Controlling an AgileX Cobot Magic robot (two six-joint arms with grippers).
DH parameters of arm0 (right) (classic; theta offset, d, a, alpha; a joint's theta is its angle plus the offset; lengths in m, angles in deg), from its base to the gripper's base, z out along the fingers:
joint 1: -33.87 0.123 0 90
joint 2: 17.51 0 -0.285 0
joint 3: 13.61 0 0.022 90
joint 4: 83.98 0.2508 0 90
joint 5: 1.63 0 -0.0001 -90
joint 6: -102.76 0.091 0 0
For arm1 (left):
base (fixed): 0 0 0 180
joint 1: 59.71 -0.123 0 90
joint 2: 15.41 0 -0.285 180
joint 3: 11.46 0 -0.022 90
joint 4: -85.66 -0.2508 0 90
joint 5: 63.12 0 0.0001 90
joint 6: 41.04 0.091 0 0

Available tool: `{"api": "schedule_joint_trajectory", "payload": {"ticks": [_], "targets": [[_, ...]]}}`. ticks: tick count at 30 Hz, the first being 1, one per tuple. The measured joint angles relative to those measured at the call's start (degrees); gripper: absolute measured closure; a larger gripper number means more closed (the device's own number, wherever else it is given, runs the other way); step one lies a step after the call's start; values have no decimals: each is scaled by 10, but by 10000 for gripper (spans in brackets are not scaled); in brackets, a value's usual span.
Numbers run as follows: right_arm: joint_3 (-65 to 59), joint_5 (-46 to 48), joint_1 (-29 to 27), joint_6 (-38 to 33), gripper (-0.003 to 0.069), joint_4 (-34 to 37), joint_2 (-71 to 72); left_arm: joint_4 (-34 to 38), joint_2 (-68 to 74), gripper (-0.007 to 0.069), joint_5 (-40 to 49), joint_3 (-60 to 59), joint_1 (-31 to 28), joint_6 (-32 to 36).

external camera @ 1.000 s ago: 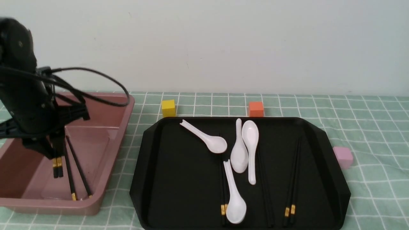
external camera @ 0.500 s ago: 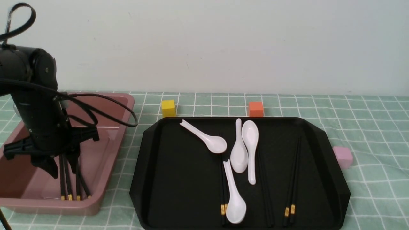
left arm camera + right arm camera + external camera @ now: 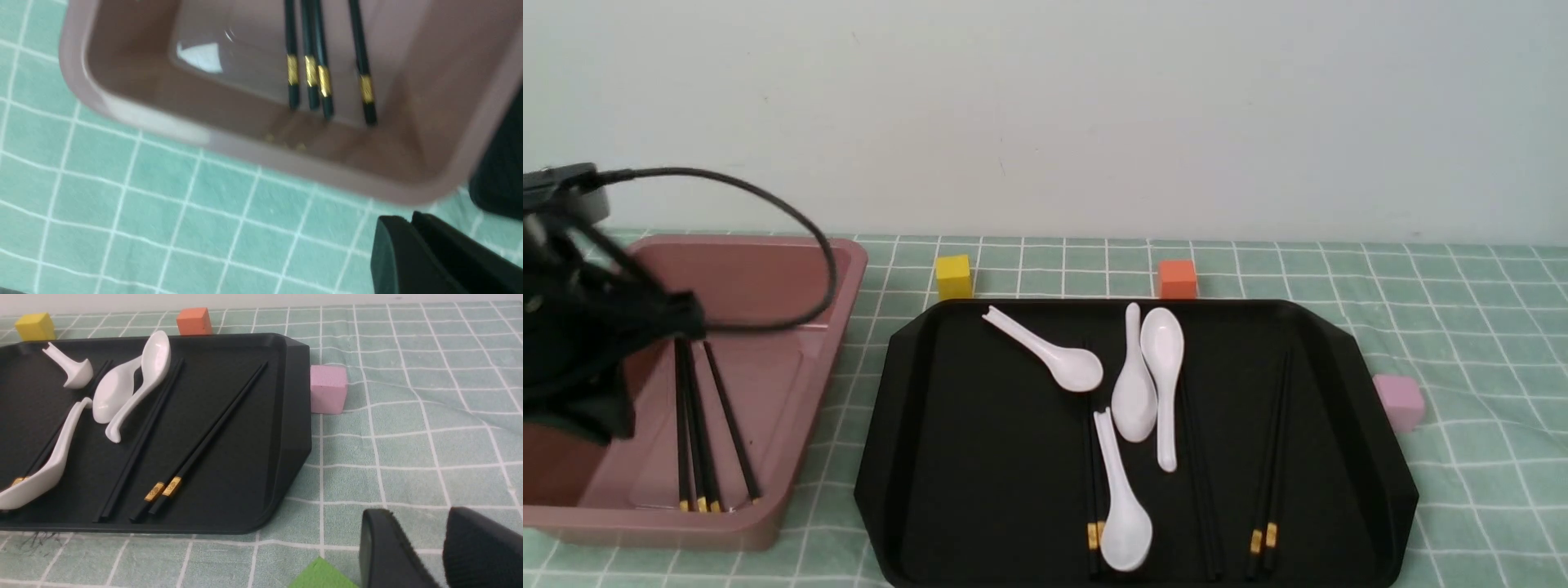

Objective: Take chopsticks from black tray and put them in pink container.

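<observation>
Now, left gripper [image 3: 410, 220]: showing at the lower right of its wrist view, blurred at the left edge of the front view; jaws are pressing together, gripping nothing.
Right gripper [image 3: 443, 518]: hanging at the lower right of its wrist view, jaws standing slightly apart, empty.
Pink container [image 3: 837, 318]: sitting at the left of the front view; four chopsticks [image 3: 698, 425] are lying on its floor, gold bands toward the near wall.
Black tray [image 3: 980, 490]: lying centre-frame, carrying white soup spoons [image 3: 1162, 367] and chopstick pairs [image 3: 1270, 457].
</observation>
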Motion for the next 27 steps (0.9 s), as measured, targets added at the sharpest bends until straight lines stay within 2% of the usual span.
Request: {"api": "schedule_joint_trajectory", "payload": {"ticks": [3, 7, 12, 14, 19, 27], "targets": [[0, 0, 0, 0, 419, 0, 0, 17, -104, 594, -48, -82, 24, 1], [0, 0, 0, 0, 419, 0, 0, 63, -267, 596, -172, -229, 55, 1], [0, 0, 0, 0, 419, 0, 0, 111, -468, 612, -317, -387, 64, 1], [0, 0, 0, 0, 419, 0, 0, 110, -540, 637, -338, -421, 64, 1], [0, 0, 0, 0, 419, 0, 0, 82, -700, 637, -373, -462, 64, 1], [0, 0, 0, 0, 419, 0, 0, 70, -753, 637, -402, -471, 64, 2]]}}
